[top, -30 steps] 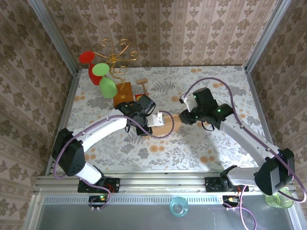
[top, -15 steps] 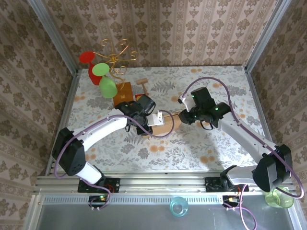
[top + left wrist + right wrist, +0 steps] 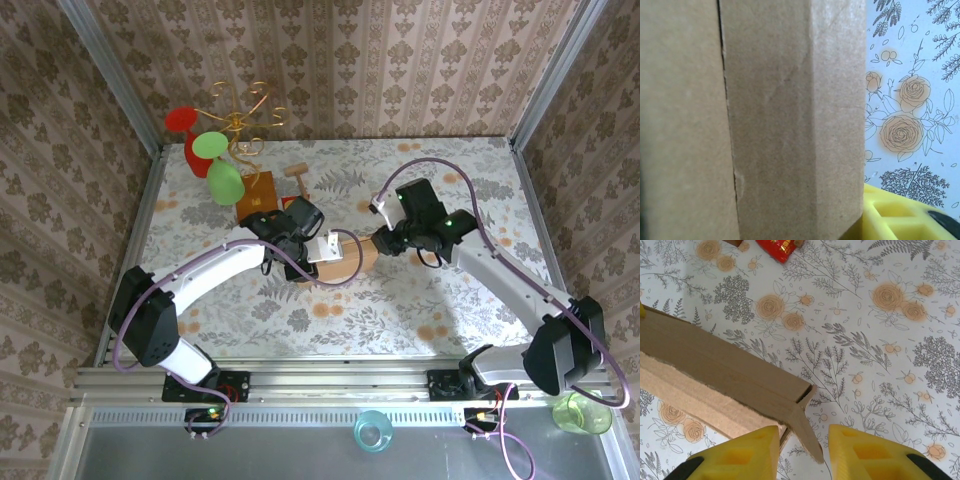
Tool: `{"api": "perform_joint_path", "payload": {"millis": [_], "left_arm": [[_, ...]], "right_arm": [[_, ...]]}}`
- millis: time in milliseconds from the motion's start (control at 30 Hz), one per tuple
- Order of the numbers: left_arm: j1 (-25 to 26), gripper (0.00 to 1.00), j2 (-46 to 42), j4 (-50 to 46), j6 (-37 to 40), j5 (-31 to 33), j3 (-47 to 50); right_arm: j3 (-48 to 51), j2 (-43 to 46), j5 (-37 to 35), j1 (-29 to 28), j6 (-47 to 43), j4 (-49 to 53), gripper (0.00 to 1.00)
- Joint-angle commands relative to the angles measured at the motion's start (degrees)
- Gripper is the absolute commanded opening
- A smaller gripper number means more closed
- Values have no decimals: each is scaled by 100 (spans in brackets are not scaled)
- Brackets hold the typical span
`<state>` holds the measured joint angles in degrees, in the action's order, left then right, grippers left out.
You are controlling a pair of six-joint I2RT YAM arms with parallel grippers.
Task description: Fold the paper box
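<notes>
The paper box [image 3: 364,258] is brown cardboard lying mid-table between both grippers, largely covered by them. In the left wrist view its wall [image 3: 790,125] stands very close and covers most of the frame. It touches the one yellow finger [image 3: 900,217] that shows, and the other finger is hidden. My left gripper [image 3: 312,250] is at the box's left end. My right gripper [image 3: 392,244] is at the right end. It stands open [image 3: 802,452], with a loose corner flap [image 3: 807,432] between its fingers, touching neither.
A gold wire stand [image 3: 240,125] with red and green glasses rises at the back left, with an orange-brown wooden board [image 3: 258,190] beside it. A red packet [image 3: 780,247] lies beyond the box. A teal cup [image 3: 372,430] and a green cup [image 3: 580,412] sit below the table edge.
My right gripper has crept left and slightly back toward the box's right end. The left arm has hardly moved.
</notes>
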<state>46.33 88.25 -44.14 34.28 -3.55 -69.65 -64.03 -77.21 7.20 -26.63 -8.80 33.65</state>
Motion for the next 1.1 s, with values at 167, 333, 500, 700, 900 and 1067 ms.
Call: {"api": "perform_joint_path", "payload": {"millis": [167,333,500,700,900,1067], "left_arm": [[-69,44,110,-60,131,-121,-27],[-62,44,89,-36,127,-123,-24],[-80,44,94,-11,114,-112,-23],[-103,51,84,78,40,-46,-24],[-145,53,97,137,-39,-29,-45],[-155,52,114,137,-64,5,-58]], "right_arm": [[-87,-38,36,24,-51,28,26],[-110,-127,36,27,-8,2,15],[-24,-87,-21,27,109,-107,8],[66,59,12,18,478,-254,0],[188,239,51,-17,984,-445,0],[237,255,106,-44,1282,-510,0]]}}
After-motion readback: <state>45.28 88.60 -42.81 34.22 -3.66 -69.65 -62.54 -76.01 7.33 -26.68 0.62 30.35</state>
